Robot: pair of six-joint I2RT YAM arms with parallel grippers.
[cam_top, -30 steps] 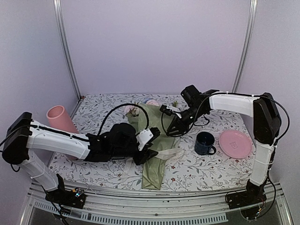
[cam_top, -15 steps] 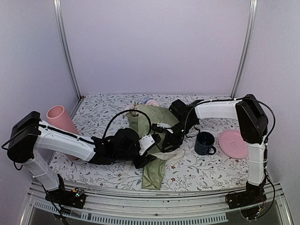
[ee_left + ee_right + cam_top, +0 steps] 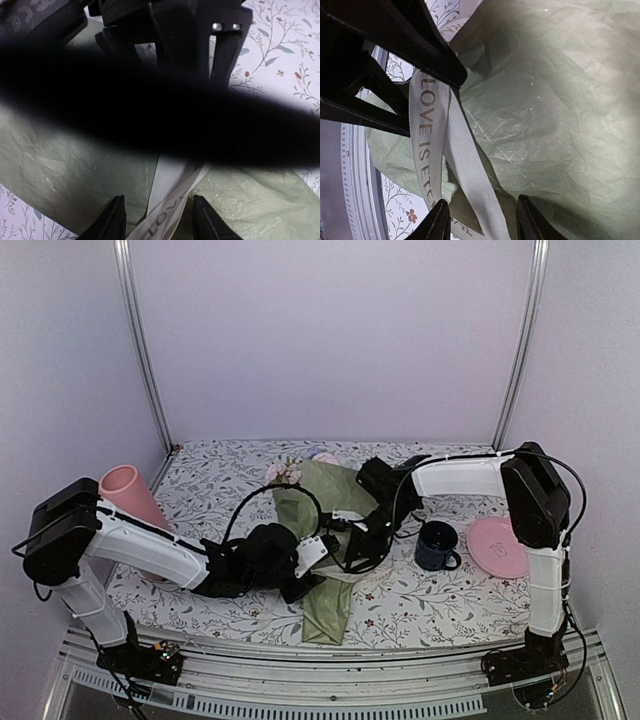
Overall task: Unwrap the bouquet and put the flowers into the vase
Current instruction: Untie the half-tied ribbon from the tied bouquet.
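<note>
While both arms crowd in over the middle of the table (image 3: 450, 605), the bouquet (image 3: 325, 612) lies flat on the flowered cloth. Its narrow end points to the near edge, and the flowers (image 3: 285, 472) peep out at the far end, pink and cream heads just showing. The left gripper (image 3: 308, 575) is down low on the olive paper (image 3: 60, 165). Its wrist view shows the jaws parted, with the cream ribbon (image 3: 167, 200) running between the two fingertips (image 3: 116, 220) and not squeezed: released, nothing held. A black cable (image 3: 150, 115) blurs right across that view. The right gripper (image 3: 352, 545) comes in from the other side, nose to nose with the left one, and it too stands spread. In its own camera the printed ribbon loops over the crinkled green wrap and passes loose between the tips, no pinch there either. Over at the left edge stands the pink vase (image 3: 125, 490), partly behind the left arm and well apart from the bouquet. Out to the right, a dark blue mug (image 3: 437, 545) sits just beside a flat pink plate (image 3: 500, 545).
</note>
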